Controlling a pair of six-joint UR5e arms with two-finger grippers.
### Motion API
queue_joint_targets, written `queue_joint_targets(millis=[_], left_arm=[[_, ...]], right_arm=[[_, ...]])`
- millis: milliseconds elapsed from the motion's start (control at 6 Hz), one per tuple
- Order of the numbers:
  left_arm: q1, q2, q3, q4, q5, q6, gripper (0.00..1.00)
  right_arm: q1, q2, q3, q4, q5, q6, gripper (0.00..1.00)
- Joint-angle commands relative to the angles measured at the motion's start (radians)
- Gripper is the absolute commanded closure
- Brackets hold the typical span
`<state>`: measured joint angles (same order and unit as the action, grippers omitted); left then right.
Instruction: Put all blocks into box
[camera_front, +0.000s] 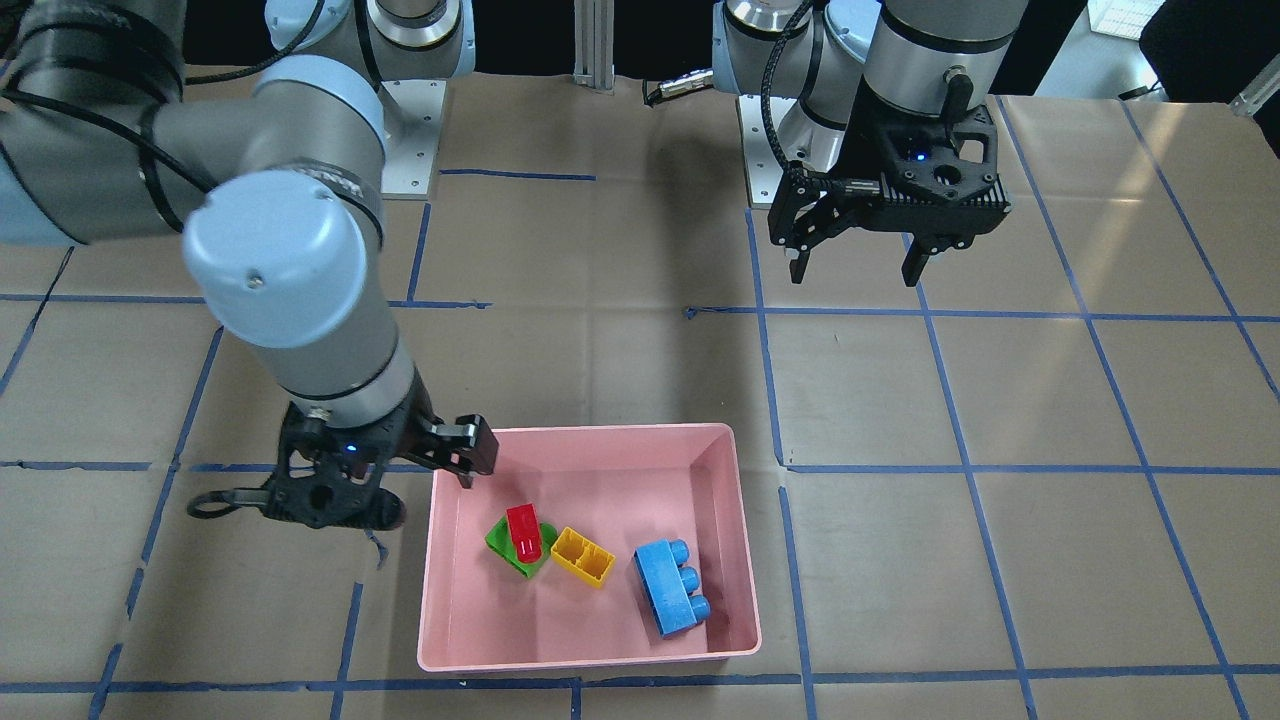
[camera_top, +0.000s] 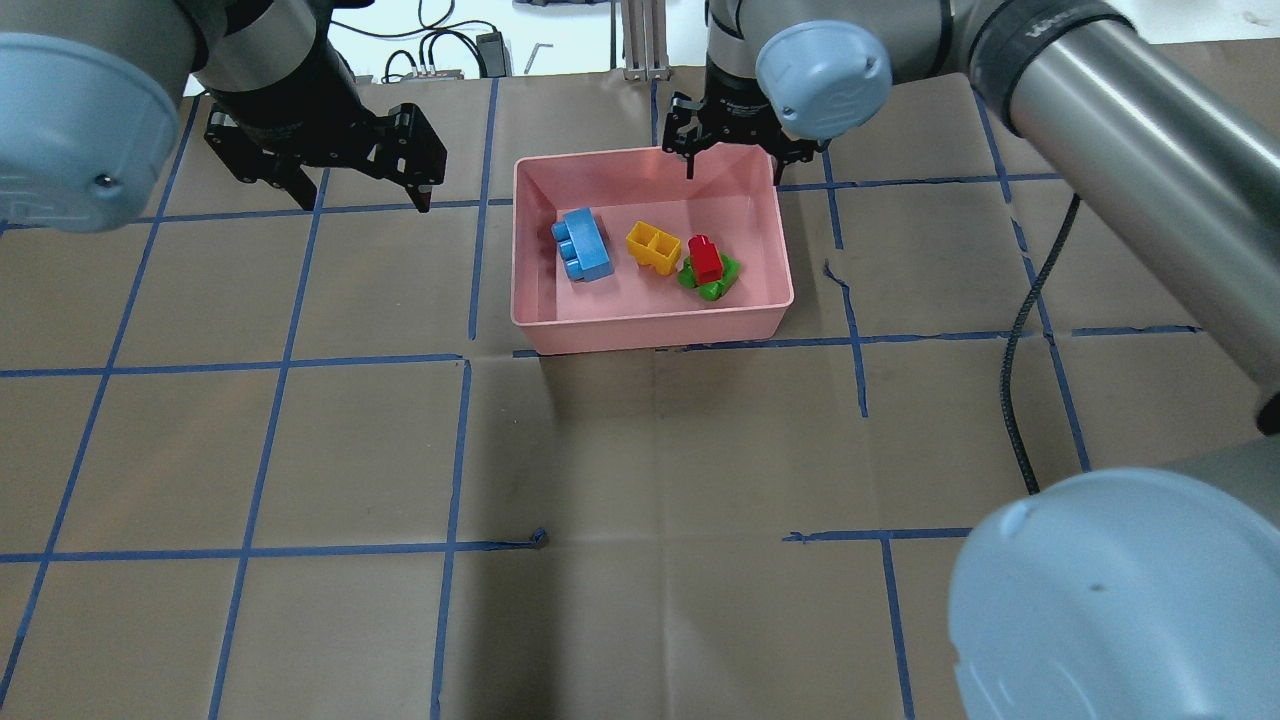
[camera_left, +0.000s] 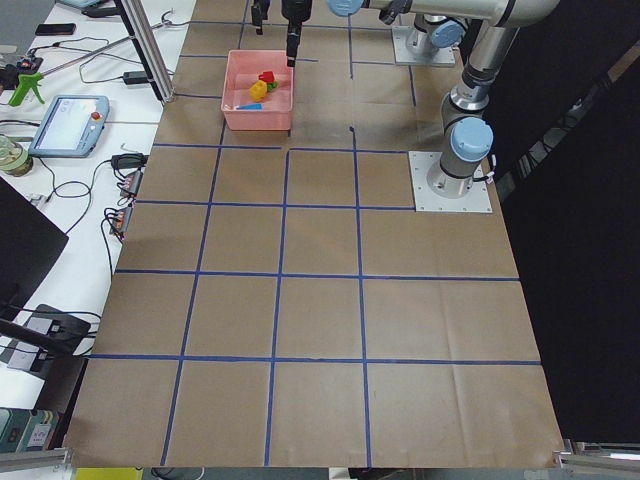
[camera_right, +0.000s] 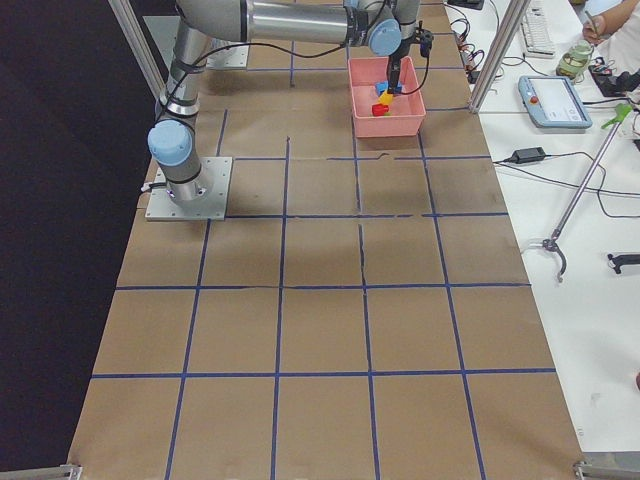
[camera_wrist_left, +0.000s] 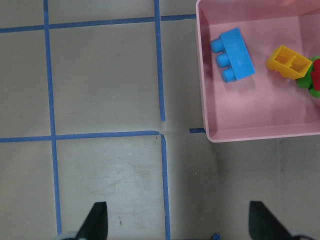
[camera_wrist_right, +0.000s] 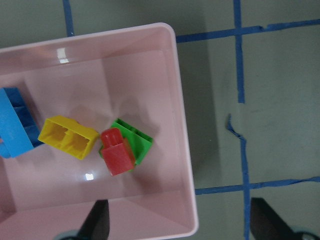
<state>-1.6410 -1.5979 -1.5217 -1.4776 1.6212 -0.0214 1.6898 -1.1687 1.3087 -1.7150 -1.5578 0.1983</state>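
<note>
In box (camera_front: 590, 658), red block (camera_front: 524, 533) atop green block (camera_front: 498, 539)

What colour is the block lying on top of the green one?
Red. The red block rests on the green block, clearest in the right wrist view.

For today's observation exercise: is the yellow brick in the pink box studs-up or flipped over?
Flipped over: the yellow brick shows two hollow cells facing up in the box.

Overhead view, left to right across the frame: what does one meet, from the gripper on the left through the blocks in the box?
left gripper → blue block → yellow block → red block. The green block overlaps the red one, so it is left unplaced.
</note>
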Motion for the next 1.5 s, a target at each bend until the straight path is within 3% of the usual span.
queue_joint_targets(millis=[0,333,1333], left_arm=[[0.001,0.001,0.000,-0.001,0.000,0.000,0.00],[0.001,0.001,0.000,-0.001,0.000,0.000,0.00],[0.001,0.001,0.000,0.000,0.000,0.000,0.00]], right_arm=[[-0.091,-0.200,0.164,0.055,-0.008,-0.165,0.01],[-0.116,-0.374,0.323,0.066,-0.008,-0.184,0.01],[-0.104,-0.390,0.264,0.134,-0.008,-0.204,0.01]])
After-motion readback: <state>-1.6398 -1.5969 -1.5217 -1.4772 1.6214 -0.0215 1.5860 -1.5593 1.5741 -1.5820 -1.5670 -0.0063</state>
